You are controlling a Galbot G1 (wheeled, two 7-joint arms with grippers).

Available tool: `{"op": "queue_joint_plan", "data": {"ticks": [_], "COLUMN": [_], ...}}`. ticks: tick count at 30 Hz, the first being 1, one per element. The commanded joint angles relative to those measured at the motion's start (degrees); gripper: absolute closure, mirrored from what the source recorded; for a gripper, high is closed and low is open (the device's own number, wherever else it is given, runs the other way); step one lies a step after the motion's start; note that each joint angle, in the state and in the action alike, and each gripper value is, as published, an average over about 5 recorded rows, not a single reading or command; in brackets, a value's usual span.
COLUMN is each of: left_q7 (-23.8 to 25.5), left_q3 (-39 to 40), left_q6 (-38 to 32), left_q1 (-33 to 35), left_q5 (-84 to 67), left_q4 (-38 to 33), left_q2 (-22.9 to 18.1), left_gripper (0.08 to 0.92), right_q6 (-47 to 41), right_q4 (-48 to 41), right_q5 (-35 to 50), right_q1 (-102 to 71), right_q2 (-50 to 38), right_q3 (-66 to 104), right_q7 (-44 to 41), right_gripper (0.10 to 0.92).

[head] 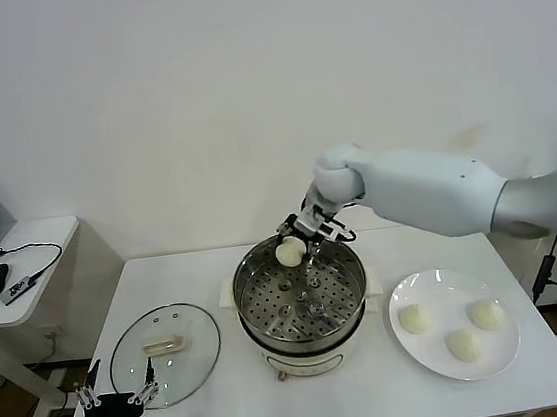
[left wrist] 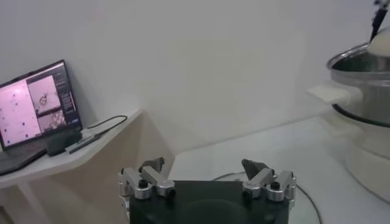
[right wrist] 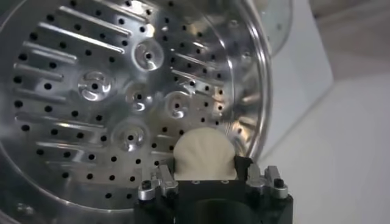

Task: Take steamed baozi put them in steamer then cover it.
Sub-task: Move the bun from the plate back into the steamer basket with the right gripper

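Observation:
My right gripper (head: 297, 239) is shut on one cream-white baozi (head: 290, 251) and hovers over the far rim of the steamer (head: 245, 288), a shiny steel pot with a bare perforated tray. In the right wrist view the baozi (right wrist: 204, 155) sits between the fingers above the tray (right wrist: 91, 91). Three more baozi (head: 412, 318) (head: 485, 314) (head: 464, 345) lie on the white plate (head: 439, 291) to the right of the pot. The cover (head: 164, 354), a glass lid with a cream handle, lies flat on the table left of the pot. My left gripper (head: 114, 398) (left wrist: 204, 164) is parked open near the table's front left corner.
A small side table (head: 30, 237) with a laptop (left wrist: 36, 106), a mouse and cables stands at the far left. The white wall runs close behind the table. In the left wrist view the steamer (left wrist: 365, 79) rises at the right.

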Motion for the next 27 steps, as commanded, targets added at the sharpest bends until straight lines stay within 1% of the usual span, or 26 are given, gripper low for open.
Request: {"op": "queue_joint_plan", "data": {"ticks": [1,10,15,19,21,23,27], "left_q7": [0.0,0.0,0.0,0.0,0.0,0.0,0.0], "left_q3": [-0.1,0.0,0.0,0.2,0.3,0.4,0.3], "left_q6": [0.0,0.0,0.0,0.0,0.0,0.0,0.0], "left_q1": [0.0,-0.1,0.0,0.0,0.0,0.1,0.3], "left_q5": [0.0,0.0,0.0,0.1,0.2,0.2,0.2], "left_q4": [-0.1,-0.1,-0.2,-0.3,-0.4,-0.5,-0.8], "left_q2": [0.0,0.0,0.0,-0.1,-0.1,-0.1,-0.1], "left_gripper": [0.177,0.177,0.177,0.177,0.177,0.177,0.177], "right_q6": [6.9,7.7,7.9,7.6,7.1,5.5,-2.1], "right_q4": [-3.7,-5.0,-5.2,-3.8,-2.4,-0.1,5.9], "right_q5": [-8.1,-8.0,-7.5,-5.4,-4.0,-1.6,7.5], "right_q1": [-1.0,-2.4,-2.3,-1.6,-0.6,1.1,5.6], "right_q2": [2.4,3.1,3.2,2.7,2.0,0.8,-3.3], "right_q3": [-1.0,-0.8,-1.0,-1.3,-1.5,-1.6,-2.0], "right_q7": [1.3,1.9,2.1,2.2,2.1,1.3,-2.1], "right_gripper": [0.414,0.413,0.395,0.307,0.252,0.219,0.204]}}
